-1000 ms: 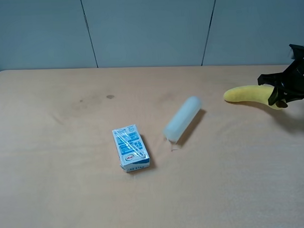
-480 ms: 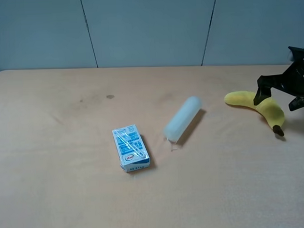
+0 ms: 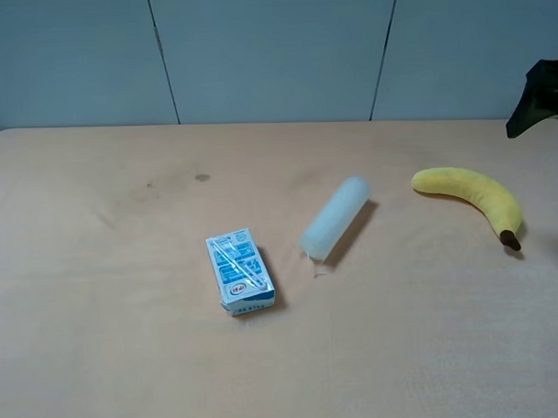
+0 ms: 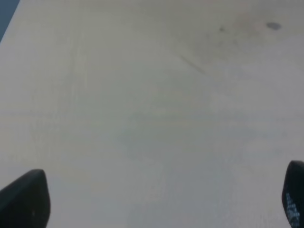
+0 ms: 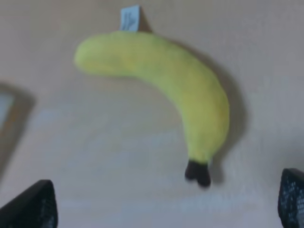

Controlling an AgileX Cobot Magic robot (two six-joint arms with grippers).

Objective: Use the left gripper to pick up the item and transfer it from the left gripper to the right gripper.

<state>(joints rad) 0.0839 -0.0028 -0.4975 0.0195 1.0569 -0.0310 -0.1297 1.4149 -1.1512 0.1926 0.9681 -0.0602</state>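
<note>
Right gripper [image 5: 166, 202] lifted; banana [image 3: 471, 191] below fingers [image 5: 31, 206].

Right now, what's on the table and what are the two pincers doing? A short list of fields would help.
banana: lying free on the table, right side, stem toward the front
milk carton: lying flat, left of centre
pale cylinder: on its side, between carton and banana
right pincer: open, above the banana, holding nothing
left pincer: open, over bare table
</note>
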